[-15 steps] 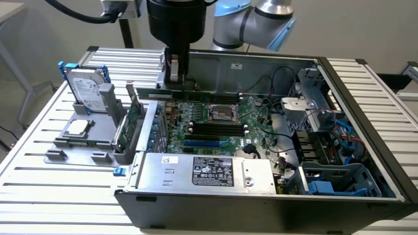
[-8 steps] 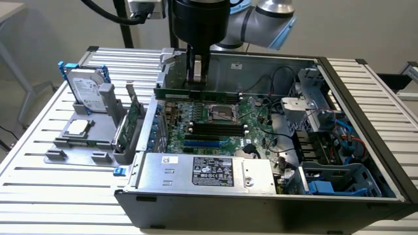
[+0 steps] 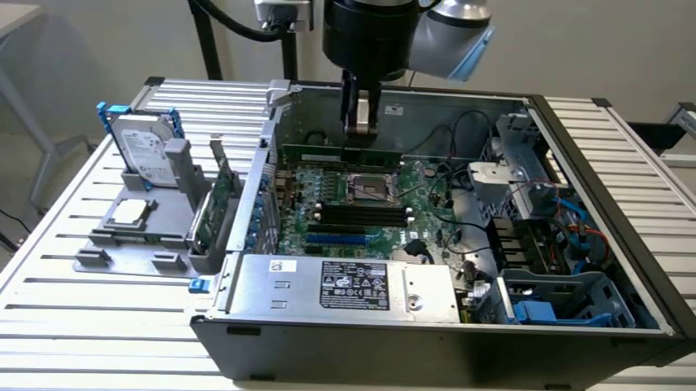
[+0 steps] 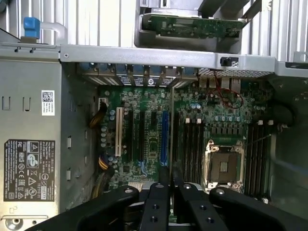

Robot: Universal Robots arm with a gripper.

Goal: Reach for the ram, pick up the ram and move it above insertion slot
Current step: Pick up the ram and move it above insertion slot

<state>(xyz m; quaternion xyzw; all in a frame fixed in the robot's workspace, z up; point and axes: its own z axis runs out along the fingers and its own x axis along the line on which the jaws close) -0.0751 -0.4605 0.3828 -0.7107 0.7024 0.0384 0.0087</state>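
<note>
Open case (image 3: 609,212) (end effector (image 3: 360,130) gripping ram (image 3: 337,155))

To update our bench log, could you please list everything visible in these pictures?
table: one, silver slatted, under everything.
computer case: one, dark grey, open, on the table.
motherboard: one, green, inside the case.
power supply: one, silver with a black label, at the case's near edge.
rack: one, grey, at the exterior view's left.
hard drive: one, silver, upright in the rack.
expansion card: one, green, upright in the rack beside the case.
ram: one, green, held above the motherboard.
gripper: one, black, shut on the ram.
</note>
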